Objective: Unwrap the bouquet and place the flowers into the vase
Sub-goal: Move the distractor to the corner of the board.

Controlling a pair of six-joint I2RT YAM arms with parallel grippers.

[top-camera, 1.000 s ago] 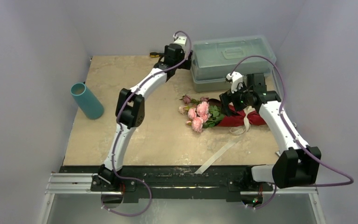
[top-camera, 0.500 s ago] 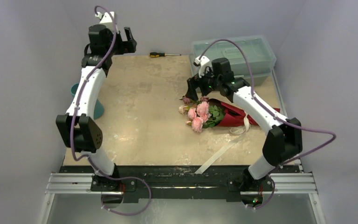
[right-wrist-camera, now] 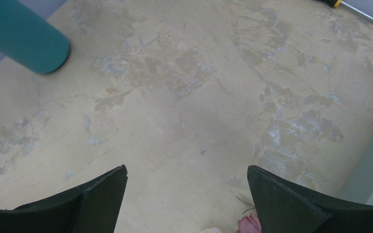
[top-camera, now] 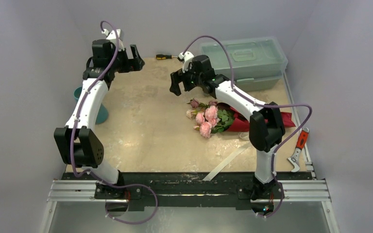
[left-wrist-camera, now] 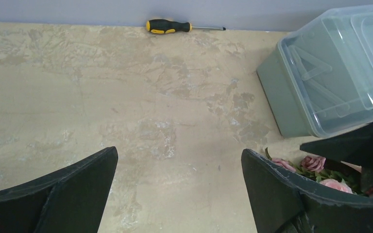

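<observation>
Both sets of fingers are spread wide and hold nothing.

Left fingers [left-wrist-camera: 77, 189]: up at the far-left corner of the table [top-camera: 145, 136], pointing right along the back wall. The left wrist view shows bare table between them, the screwdriver [left-wrist-camera: 167, 25] against the wall ahead and a corner of the toolbox [left-wrist-camera: 330, 73] at right.

Right fingers [right-wrist-camera: 92, 194]: hanging over the far middle of the table, just past the flower heads. The right wrist view shows bare table between them and one pink bloom at the bottom edge.

Bouquet [top-camera: 223, 119]: lying on its side right of table centre, wrapped, with neither set of fingers touching it. The flowers [top-camera: 206, 117] point left, toward the middle. The maroon paper [top-camera: 240, 124] runs off to the right, and the right arm [top-camera: 238, 97] crosses above it (part of the cone is hidden). A cream ribbon [top-camera: 228, 159] trails from the bouquet toward the near edge.

Vase [top-camera: 100, 114]: at the left edge of the table, well apart from the bouquet and mostly hidden behind the left arm [top-camera: 87, 104] in the top view. It shows clearly at the upper left of the right wrist view.

The toolbox is in the far-right corner, lid on. An orange-handled tool [top-camera: 298, 145] lies at the right edge.
</observation>
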